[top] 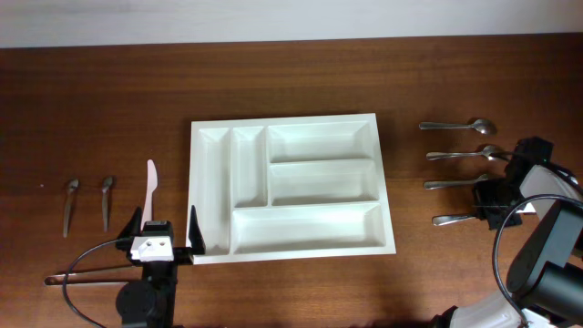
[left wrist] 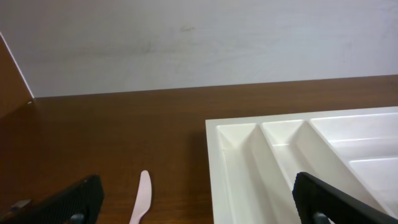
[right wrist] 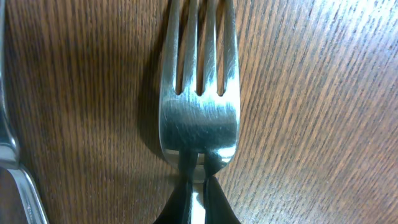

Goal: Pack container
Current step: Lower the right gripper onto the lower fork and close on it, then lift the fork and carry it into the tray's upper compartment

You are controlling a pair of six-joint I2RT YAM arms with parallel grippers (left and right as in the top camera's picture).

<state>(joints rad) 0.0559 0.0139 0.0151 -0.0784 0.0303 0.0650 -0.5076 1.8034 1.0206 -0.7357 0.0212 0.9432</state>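
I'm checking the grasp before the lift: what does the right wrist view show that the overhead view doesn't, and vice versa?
Only the right wrist: the right gripper shut on the neck of a fork, tines plainly visible. Only the overhead: the empty container, the left gripper open at its near-left corner, a white knife beside it. Both: the wooden table and the right gripper, though overhead hides its jaws.

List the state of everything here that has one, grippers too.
Tray: empty, all five compartments.
Fork: gripped at its neck.
Right gripper: shut on fork.
Left gripper: open, holding nothing.
Knife: loose on the table, left of tray.
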